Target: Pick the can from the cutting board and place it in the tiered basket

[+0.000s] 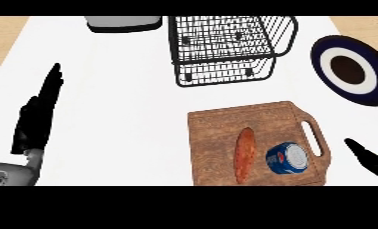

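**Lying on its side, the can rests on the cutting board**

Only a black tip of the right hand [364, 155] enters at the view's right edge, so whether it is open or closed cannot be told. The near edge of the wooden cutting board [221, 123] is cut off, as are the far side of the black wire tiered basket [225, 48], a grey object [124, 23] at the top, and a dark blue plate [325, 63] with a white ring and brown centre.

The blue can [289, 158], silvery end showing, lies near the board's handle slot beside a long orange-brown food item [244, 154]. It is near the right hand, not touching.

The left hand [37, 115] rests open, fingers straight, at the white bench's [118, 98] left side, well apart from the can.
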`<state>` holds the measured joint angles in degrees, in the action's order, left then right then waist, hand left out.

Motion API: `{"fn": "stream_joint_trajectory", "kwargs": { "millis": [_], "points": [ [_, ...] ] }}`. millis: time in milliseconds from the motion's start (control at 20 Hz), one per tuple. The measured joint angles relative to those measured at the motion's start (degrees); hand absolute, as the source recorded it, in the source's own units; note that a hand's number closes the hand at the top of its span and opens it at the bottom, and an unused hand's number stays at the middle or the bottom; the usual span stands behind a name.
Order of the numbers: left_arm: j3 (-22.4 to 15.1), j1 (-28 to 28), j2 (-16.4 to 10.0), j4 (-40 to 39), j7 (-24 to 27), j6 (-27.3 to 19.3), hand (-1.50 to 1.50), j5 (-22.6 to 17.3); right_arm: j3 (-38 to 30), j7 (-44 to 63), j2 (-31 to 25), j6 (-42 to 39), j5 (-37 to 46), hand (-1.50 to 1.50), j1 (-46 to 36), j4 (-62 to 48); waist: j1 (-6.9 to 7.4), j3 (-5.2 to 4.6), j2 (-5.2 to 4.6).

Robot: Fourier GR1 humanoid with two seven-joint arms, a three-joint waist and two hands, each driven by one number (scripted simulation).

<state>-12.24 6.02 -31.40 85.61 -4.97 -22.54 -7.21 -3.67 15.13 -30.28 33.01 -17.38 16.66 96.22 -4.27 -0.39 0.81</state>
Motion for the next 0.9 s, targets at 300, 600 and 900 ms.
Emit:
{"fn": "stream_joint_trajectory", "kwargs": {
  "millis": [300,600,900],
  "points": [
    [-0.4,-0.2,0.2,0.0,1.2,1.2,0.0,0.2,1.4,15.3,-14.9,-8.7,-0.2,-1.5,7.5,13.6,1.76,-0.09,-0.39],
    [0.3,1.1,0.5,-1.2,2.0,3.0,0.0,-0.1,-1.1,33.1,-26.9,-15.2,-4.3,-1.5,7.3,24.3,3.26,0.08,-0.71],
    [0.0,3.9,2.9,-3.9,2.7,4.1,0.0,1.5,0.2,44.4,-31.2,-17.3,-7.3,-1.5,-1.6,23.3,4.61,0.25,-0.99]
  ]
}}
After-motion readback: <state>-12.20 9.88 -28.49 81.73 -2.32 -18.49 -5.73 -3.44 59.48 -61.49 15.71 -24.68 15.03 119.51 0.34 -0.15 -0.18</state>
